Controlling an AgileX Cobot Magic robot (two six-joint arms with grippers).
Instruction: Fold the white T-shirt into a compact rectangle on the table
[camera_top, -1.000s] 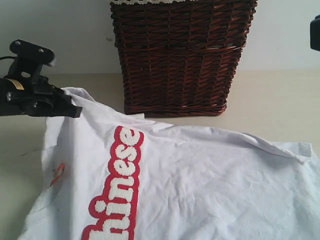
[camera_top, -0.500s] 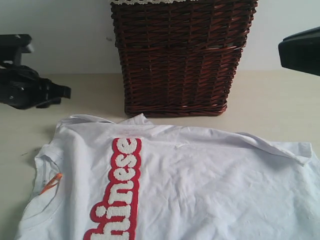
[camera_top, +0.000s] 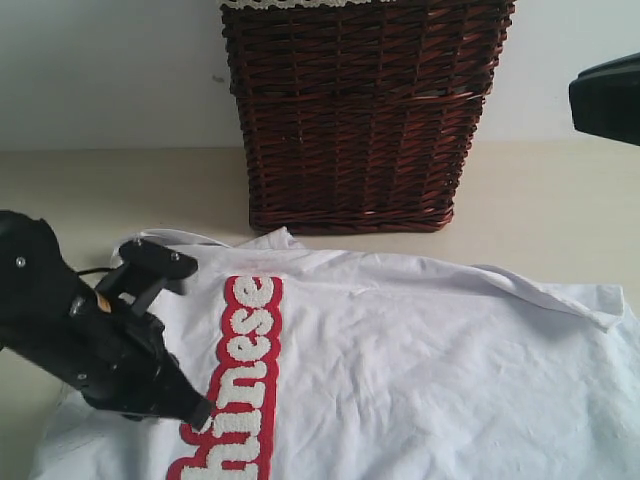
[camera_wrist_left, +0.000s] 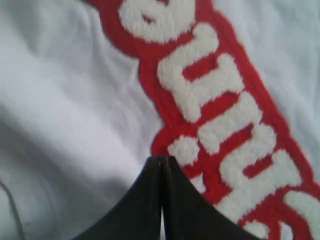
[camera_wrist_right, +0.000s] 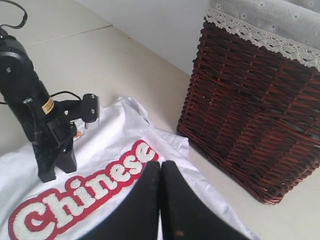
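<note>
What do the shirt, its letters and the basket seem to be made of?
The shirt: thin white cloth, probably cotton, matte, with soft creases. The letters: fuzzy white pile, rather like towelling, outlined in red. The basket: dark red-brown wicker with a slight sheen and clearly visible woven strands. Its lining: pale cloth with a lace edge.

wicker basket (camera_top: 365, 115) blocking our way behind the white T-shirt (camera_top: 420, 370), bare table (camera_top: 560, 190) open to us either side of it
</note>
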